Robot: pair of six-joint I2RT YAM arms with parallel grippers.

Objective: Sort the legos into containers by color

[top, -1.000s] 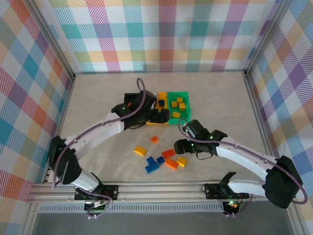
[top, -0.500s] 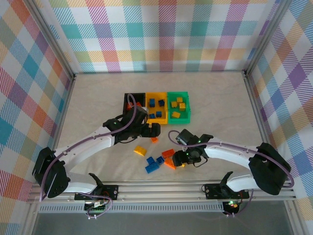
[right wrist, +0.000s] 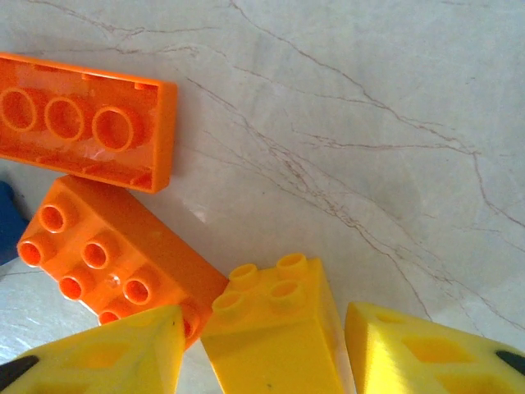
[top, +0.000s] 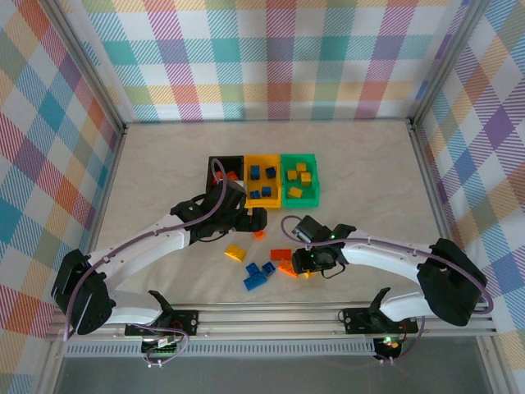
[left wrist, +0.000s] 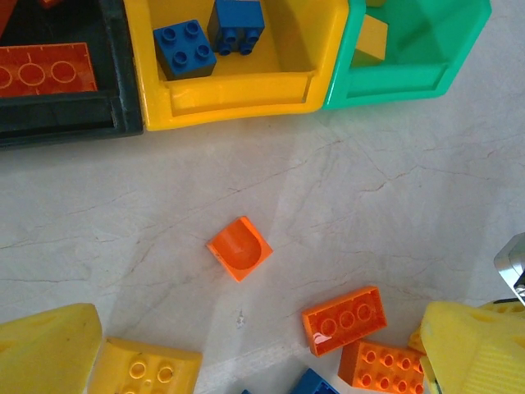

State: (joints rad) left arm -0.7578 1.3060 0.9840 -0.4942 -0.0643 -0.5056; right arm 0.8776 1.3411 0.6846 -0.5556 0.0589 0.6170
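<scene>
Containers (top: 316, 176), far centre: part-filled, colours separate. Legos (top: 256, 276) loose, near: roughly eight left. Left gripper (top: 256, 220): wide open, empty. Right gripper (top: 305, 264): jaws flanking yellow brick (right wrist: 275, 328), hold uncertain.

Light is bright, even and diffuse, falling from above. In the top view the arms (top: 156, 242) throw only soft, pale shadows on the table (top: 369, 172), and colours look clean, without glare. The left wrist view is sharp, with faint grey shadow bands crossing the table near the orange piece (left wrist: 239, 248). The right wrist close-up shows a glossy sheen on the orange brick (right wrist: 82, 123), a dim grey patch at right and a slightly soft bottom edge.
</scene>
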